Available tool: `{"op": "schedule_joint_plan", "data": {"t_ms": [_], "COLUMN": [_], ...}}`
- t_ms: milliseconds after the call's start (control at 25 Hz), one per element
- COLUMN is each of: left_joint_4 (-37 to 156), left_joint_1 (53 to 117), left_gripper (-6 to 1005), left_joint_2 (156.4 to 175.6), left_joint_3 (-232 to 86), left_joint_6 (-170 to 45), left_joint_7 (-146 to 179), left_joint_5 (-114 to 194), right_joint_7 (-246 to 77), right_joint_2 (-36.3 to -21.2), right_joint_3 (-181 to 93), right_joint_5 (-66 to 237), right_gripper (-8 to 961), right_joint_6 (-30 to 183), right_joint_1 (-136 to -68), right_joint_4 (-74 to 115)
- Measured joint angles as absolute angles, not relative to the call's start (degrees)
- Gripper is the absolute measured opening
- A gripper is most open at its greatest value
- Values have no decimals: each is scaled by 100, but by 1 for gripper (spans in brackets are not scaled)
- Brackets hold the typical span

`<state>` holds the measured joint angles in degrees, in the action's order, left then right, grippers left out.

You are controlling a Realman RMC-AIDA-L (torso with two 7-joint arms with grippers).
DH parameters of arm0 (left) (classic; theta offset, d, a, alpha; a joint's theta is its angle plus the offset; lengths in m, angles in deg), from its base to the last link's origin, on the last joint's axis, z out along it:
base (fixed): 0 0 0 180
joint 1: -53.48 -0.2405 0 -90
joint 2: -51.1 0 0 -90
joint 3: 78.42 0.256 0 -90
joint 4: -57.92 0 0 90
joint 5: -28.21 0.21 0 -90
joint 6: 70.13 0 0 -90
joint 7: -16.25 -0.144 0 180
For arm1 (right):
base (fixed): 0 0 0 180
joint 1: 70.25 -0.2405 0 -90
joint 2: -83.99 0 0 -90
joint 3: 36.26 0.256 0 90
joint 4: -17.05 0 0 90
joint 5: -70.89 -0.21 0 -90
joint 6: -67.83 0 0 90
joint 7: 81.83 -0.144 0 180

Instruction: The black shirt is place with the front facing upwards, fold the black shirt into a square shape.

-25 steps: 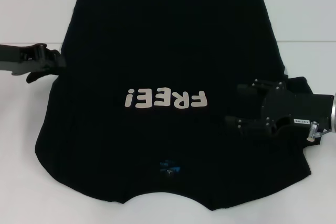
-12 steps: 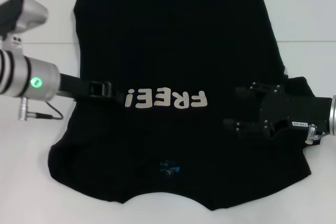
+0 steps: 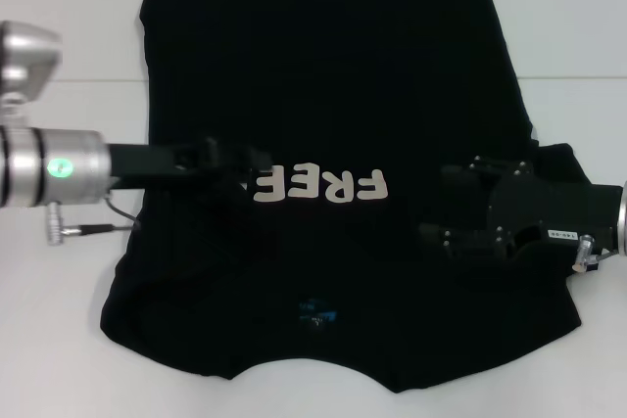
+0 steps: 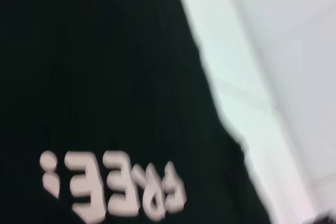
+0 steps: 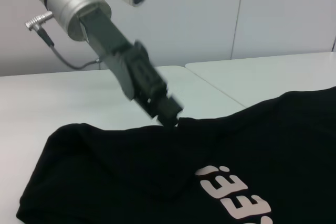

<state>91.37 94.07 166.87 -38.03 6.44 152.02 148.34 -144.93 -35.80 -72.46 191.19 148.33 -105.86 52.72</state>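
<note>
The left hand [image 3: 257, 161] releases the black shirt [image 3: 323, 56] sleeve over the chest to narrow it; right hand [image 3: 436, 205] rests spread, flattening cloth.

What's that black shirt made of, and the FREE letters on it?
The black shirt looks like soft matte knit cloth, probably cotton: it drapes and rumples where the left gripper has folded it over. The cream lettering looks like a flat print or transfer, smooth-edged and opaque.

The large black short-sleeved cloth T-shirt [image 3: 323, 75] lies spread on the white table [image 3: 578, 17], the left gripper [image 3: 257, 162] over its chest lettering's left end and the right gripper [image 3: 439, 201] over its right side.
</note>
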Motion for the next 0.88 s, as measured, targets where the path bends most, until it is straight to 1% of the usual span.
{"op": "schedule_joint_plan", "data": {"t_ms": [160, 280, 400, 680, 880], "left_joint_4": [8887, 8765, 8655, 8578, 8464], "left_joint_1": [9138, 9015, 8976, 9107, 9253], "left_gripper": [359, 600, 660, 799, 802], "left_joint_2": [16483, 16384, 16387, 16568, 16622], "left_joint_3": [-4280, -4264, -4263, -4049, -3921], "left_joint_6": [271, -127, -577, -1664, -2089], "left_joint_7": [15432, 15681, 15705, 15645, 15615], "left_joint_5": [14727, 14782, 14793, 14825, 14835], "right_joint_7": [-14493, -14493, -14493, -14495, -14497], "right_joint_2": [-3579, -3579, -3580, -3580, -3580], "right_joint_3": [-7247, -7247, -7247, -7247, -7247], "right_joint_5": [19111, 19108, 19106, 19111, 19118], "right_gripper": [885, 884, 885, 885, 885], "right_joint_6": [14820, 14806, 14798, 14785, 14781], "right_joint_1": [-10584, -10584, -10584, -10584, -10577], "right_joint_4": [5273, 5271, 5266, 5264, 5264]}}
